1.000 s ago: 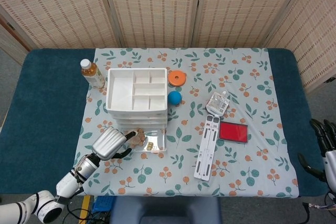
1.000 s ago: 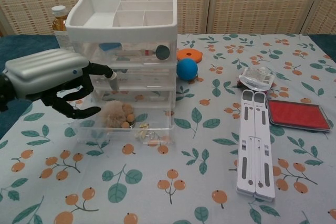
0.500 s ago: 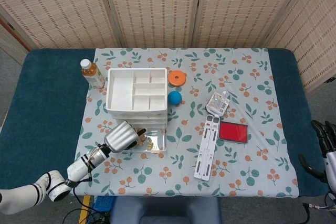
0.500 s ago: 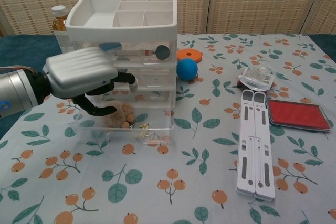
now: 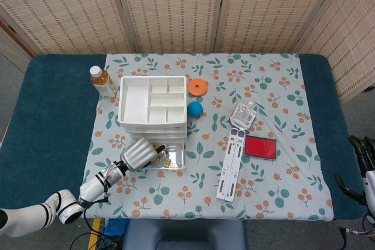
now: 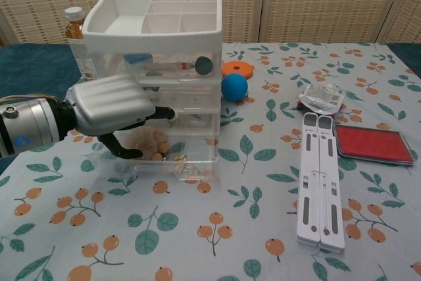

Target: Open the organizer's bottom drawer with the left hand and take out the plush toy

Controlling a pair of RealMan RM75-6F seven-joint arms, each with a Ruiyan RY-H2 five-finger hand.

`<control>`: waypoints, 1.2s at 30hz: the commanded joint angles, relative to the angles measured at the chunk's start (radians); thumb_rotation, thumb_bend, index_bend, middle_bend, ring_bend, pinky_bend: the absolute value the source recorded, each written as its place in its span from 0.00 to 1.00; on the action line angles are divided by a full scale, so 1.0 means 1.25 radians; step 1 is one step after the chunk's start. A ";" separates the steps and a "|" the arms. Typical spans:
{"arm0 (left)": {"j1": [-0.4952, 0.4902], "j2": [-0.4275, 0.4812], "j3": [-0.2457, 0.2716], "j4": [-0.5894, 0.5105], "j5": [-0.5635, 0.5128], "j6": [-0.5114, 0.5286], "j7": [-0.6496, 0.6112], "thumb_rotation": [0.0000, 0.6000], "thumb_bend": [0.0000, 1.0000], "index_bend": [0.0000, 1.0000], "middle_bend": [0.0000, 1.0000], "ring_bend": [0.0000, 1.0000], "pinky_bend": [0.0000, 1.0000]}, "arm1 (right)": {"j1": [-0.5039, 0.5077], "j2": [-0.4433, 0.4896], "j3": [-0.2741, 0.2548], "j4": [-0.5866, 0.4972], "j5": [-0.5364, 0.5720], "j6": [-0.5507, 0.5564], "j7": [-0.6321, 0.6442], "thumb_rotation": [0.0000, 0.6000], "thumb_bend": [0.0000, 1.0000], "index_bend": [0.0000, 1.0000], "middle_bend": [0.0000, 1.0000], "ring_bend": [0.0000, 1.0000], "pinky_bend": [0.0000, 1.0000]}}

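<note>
The left hand [image 6: 112, 111] hovers over the pulled-out bottom drawer [image 6: 191, 162], fingers curled around the plush toy [image 6: 148, 143] at its five o'clock; actual contact looks likely, unconfirmed.

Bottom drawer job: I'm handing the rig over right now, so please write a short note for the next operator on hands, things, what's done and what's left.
Left robot hand: reaching into the open bottom drawer, fingers around the plush toy; whether it grips it cannot be told.
Right robot hand: idle at the table's right edge, holding nothing.
Organizer: on the patterned cloth, bottom drawer pulled out toward the robot, plush toy inside with some small items beside it.
Done: drawer opened.
Left: secure the grip, lift the plush toy out of the drawer.
</note>
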 commanded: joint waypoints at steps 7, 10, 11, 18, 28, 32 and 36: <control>-0.002 0.014 -0.008 -0.047 -0.067 -0.049 0.079 1.00 0.24 0.26 0.89 1.00 1.00 | 0.001 -0.002 0.000 0.003 0.001 -0.003 0.003 1.00 0.34 0.00 0.09 0.01 0.04; -0.003 0.013 -0.012 -0.056 -0.085 -0.054 0.098 1.00 0.24 0.26 0.89 1.00 1.00 | 0.002 -0.003 0.001 0.004 0.001 -0.004 0.004 1.00 0.34 0.00 0.09 0.01 0.04; -0.003 0.013 -0.013 -0.057 -0.089 -0.055 0.103 1.00 0.24 0.26 0.89 1.00 1.00 | 0.002 -0.003 0.001 0.005 0.001 -0.004 0.005 1.00 0.34 0.00 0.09 0.01 0.04; -0.006 0.004 -0.020 -0.068 -0.147 -0.081 0.161 1.00 0.24 0.26 0.92 1.00 1.00 | 0.004 -0.003 0.002 0.005 0.002 -0.008 0.004 1.00 0.34 0.00 0.09 0.01 0.04; -0.013 -0.002 -0.027 -0.080 -0.216 -0.097 0.226 1.00 0.24 0.26 0.92 1.00 1.00 | 0.001 -0.002 0.001 0.005 0.005 -0.007 0.004 1.00 0.34 0.00 0.09 0.01 0.04; -0.015 -0.005 -0.025 -0.083 -0.231 -0.095 0.237 1.00 0.24 0.27 0.92 1.00 1.00 | 0.001 -0.002 0.001 0.005 0.005 -0.008 0.005 1.00 0.34 0.00 0.09 0.01 0.04; -0.018 -0.010 -0.021 -0.075 -0.224 -0.086 0.231 1.00 0.24 0.30 0.92 1.00 1.00 | 0.000 -0.002 0.001 0.005 0.005 -0.007 0.006 1.00 0.34 0.00 0.09 0.01 0.04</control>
